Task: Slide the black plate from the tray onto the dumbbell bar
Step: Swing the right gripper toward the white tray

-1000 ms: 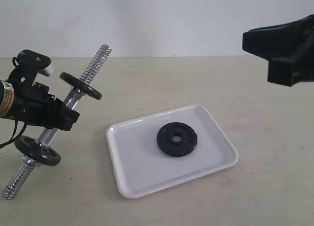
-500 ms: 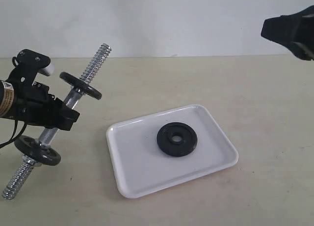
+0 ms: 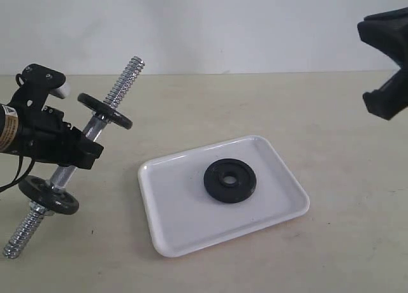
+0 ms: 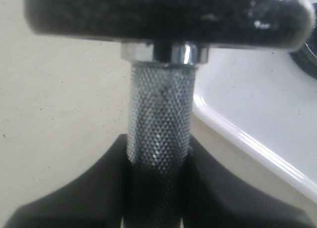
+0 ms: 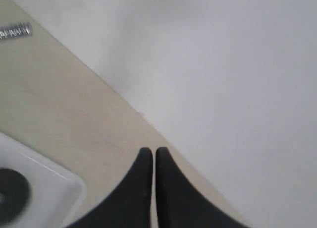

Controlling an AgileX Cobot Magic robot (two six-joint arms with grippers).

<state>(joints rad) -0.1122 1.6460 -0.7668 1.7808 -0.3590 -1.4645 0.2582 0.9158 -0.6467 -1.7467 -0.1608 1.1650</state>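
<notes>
Right gripper (image 5: 152, 154) hangs high at about two o'clock from the tray (image 3: 185, 216), fingers pressed together and empty. The black plate (image 3: 230, 180) lies flat near the tray's centre. Left gripper (image 3: 81, 151) clamps the dumbbell bar (image 3: 95, 128) mid-shaft, free threaded end pointing to one o'clock. For the pickup, open first and descend straight, one finger into the centre hole — though it may be too narrow.

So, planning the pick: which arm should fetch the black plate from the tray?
Right. The right gripper is empty and free, while the left gripper is clamped on the dumbbell bar. The black plate lies untouched in the tray.
</notes>
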